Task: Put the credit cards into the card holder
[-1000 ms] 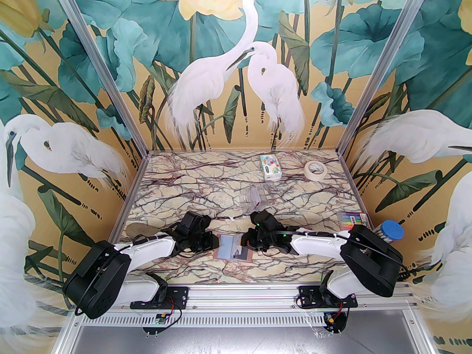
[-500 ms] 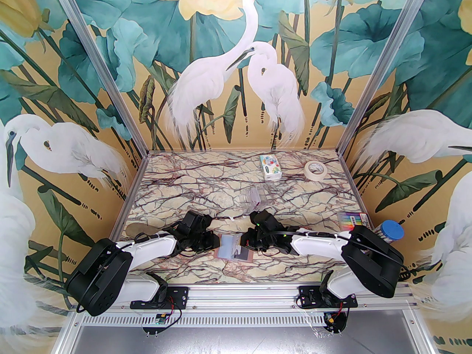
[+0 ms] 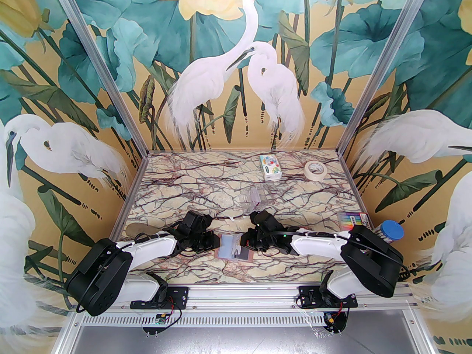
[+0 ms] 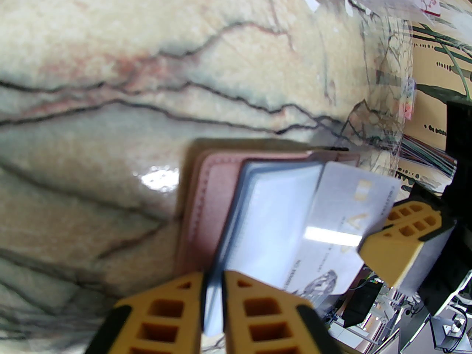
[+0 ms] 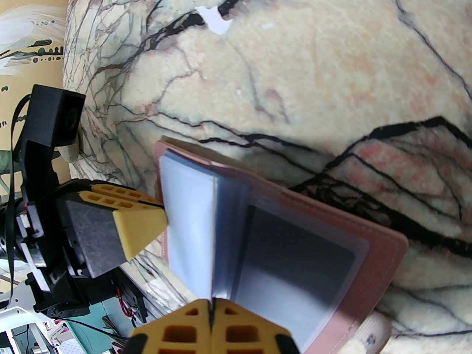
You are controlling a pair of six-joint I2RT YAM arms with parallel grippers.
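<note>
The holder [image 3: 235,250] lies open on the worktop [image 4: 147,50], close to its near edge and between my two tools. My left tool [image 4: 213,284] is closed on the holder, pinching the edge of one clear sleeve [image 4: 265,212]; that sleeve tilts up off the pink cover. My right tool [image 5: 211,306] is closed on a pale card [image 4: 343,219], gripped at one end; the card's other end meets the sleeve's open side, and I cannot tell whether it has gone in. A dark card [image 5: 295,249] shows through another sleeve, flat on the holder's right half. At the back of the worktop a tissue pack [image 3: 271,167] and a tape roll [image 3: 316,169] lie near each other; a clear stand [image 3: 254,197] sits between them and the holder.
</note>
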